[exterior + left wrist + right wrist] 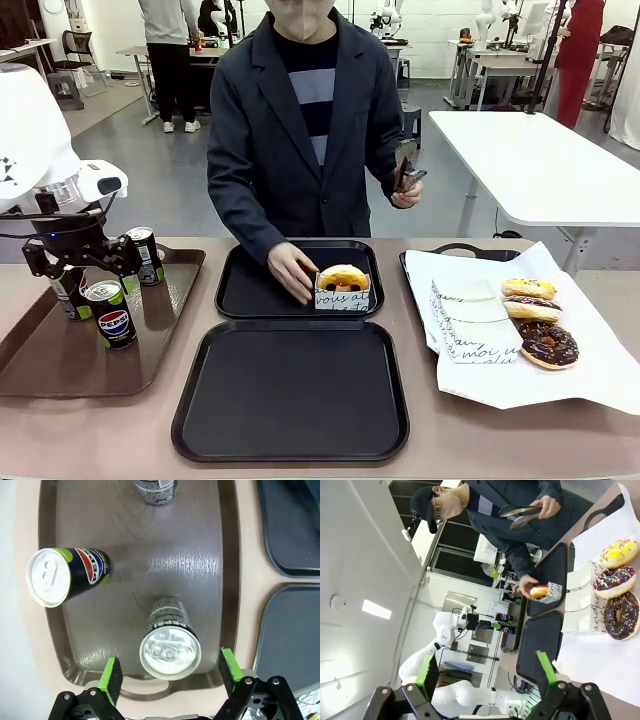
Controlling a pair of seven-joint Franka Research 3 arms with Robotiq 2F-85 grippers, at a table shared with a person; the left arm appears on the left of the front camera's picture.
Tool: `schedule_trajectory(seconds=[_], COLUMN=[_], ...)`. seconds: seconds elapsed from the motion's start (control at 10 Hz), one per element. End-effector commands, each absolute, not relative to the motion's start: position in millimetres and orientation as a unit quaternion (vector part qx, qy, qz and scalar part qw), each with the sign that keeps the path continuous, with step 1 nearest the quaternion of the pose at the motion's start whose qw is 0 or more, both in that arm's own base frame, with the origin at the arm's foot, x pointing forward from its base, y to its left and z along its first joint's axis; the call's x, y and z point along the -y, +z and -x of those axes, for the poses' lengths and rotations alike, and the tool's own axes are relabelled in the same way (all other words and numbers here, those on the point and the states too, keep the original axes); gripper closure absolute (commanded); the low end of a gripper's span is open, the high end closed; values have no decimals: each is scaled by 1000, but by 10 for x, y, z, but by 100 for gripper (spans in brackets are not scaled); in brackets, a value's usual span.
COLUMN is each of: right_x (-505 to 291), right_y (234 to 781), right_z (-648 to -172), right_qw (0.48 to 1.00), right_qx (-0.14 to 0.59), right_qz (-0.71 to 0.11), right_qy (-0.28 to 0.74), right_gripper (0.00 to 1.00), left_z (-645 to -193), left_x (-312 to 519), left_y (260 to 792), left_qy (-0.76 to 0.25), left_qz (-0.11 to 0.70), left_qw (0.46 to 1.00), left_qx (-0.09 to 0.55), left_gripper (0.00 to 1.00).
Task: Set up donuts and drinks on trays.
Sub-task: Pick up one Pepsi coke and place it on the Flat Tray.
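Note:
My left gripper (83,268) hangs open over the brown tray (170,320). In the left wrist view its green pads (111,677) flank an upright drink can (170,650) from above, without touching. Two other cans (65,575) (156,490) stand on the same tray. A person's hand (290,270) rests a boxed yellow-glazed donut (343,285) on the far black tray (260,295). The near black tray (290,390) is bare. My right gripper (486,672) is open in the air, holding nothing, well above the table.
At the right, a paper-lined tray (470,255) carries three loose donuts (548,343) and flat paper boxes (470,320). The person's other hand holds tongs (407,172) above the table. A white table (540,160) stands behind.

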State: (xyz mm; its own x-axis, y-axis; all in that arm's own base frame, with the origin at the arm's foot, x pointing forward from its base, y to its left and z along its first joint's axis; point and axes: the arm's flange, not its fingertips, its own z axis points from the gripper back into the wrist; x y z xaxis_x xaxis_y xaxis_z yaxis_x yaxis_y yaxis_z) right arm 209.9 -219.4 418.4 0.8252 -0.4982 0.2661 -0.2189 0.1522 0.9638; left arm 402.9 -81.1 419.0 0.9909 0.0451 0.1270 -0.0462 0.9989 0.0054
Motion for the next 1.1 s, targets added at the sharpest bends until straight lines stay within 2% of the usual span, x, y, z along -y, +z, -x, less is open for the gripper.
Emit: schedule_trajectory(seconds=[0.0,0.9,1.0], right_x=[2217,2217,2217], right_y=[4206,4206,4206], right_z=[-2124,-2124,-2124], right_qw=[698,698,698], right_qx=[291,291,291], right_qz=[-647,-647,-647], right_qy=[-95,-95,-95], right_gripper=[0,0,0], left_z=[-4053,-4105,-4105], left_x=[742,807,824], left_y=[4031,3775,3760], left_qy=[39,27,25], left_qz=[-5,27,27], left_qw=[997,997,997], left_qx=[69,66,64], left_gripper=[0,0,4])
